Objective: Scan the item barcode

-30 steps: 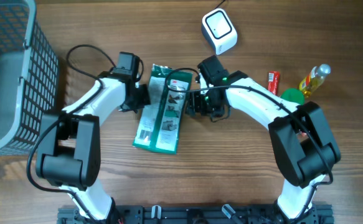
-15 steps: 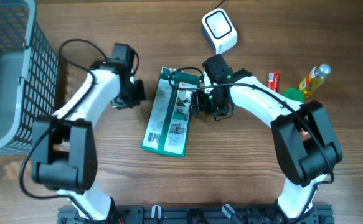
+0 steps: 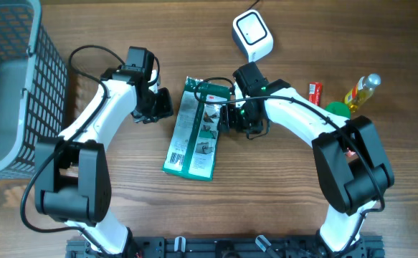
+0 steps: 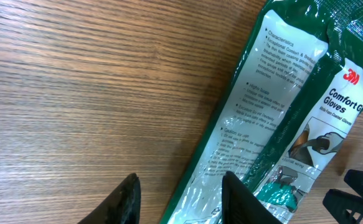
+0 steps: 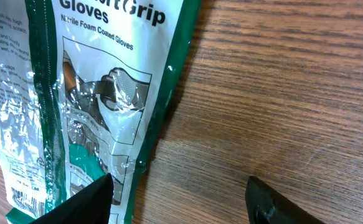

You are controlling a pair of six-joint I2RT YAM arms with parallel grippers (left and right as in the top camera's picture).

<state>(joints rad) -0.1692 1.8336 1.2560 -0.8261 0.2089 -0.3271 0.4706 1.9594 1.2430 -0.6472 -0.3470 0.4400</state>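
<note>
Scan judged not yet done. Left gripper (image 3: 160,106) stood just beside the glove packet (image 3: 196,129), jaws parted, nothing between them. Packet lay flat on the table (image 3: 280,201) between both arms, well apart from the white scanner (image 3: 252,34). Right gripper (image 3: 231,118) was spread wide, one finger to each side of the packet's right edge, not clamped. Left to do: grip, lift, show barcode to scanner.

Basket (image 3: 8,86), far left: grey slotted plastic. Packet: glossy crinkled film, green and white, long rectangle. Tabletop: matte wood grain. Scanner: smooth rounded square.
</note>
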